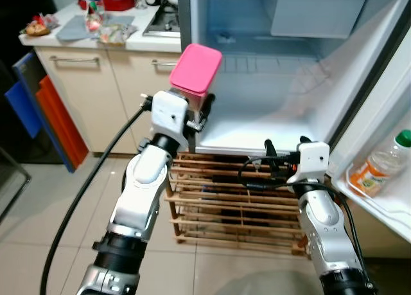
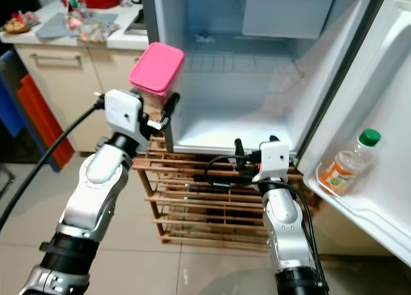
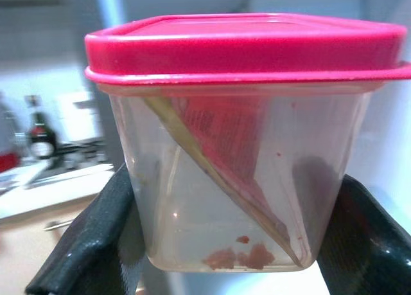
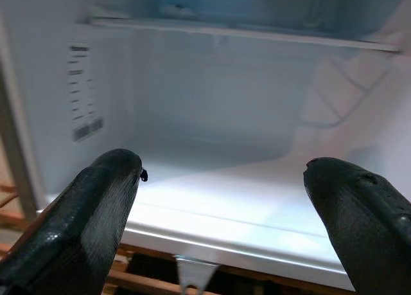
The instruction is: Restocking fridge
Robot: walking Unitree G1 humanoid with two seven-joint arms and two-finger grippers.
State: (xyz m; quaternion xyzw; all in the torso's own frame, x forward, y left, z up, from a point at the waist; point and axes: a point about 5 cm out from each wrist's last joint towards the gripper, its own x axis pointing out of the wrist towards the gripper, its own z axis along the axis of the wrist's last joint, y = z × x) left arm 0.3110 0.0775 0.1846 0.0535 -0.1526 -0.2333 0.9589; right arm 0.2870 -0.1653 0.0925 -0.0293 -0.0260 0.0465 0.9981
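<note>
Just ahead of the left gripper stands the open fridge; its fingers clamp the pink-lidded container, which should be kept level and set deep on the floor. The right gripper hangs spread, holding nothing. A sticker inside is unreadable.

Open fridge with a bare lower compartment

The fridge floor lay unobstructed before the right gripper (fingers spread apart); a bottle occupied the door shelf alongside.
</note>
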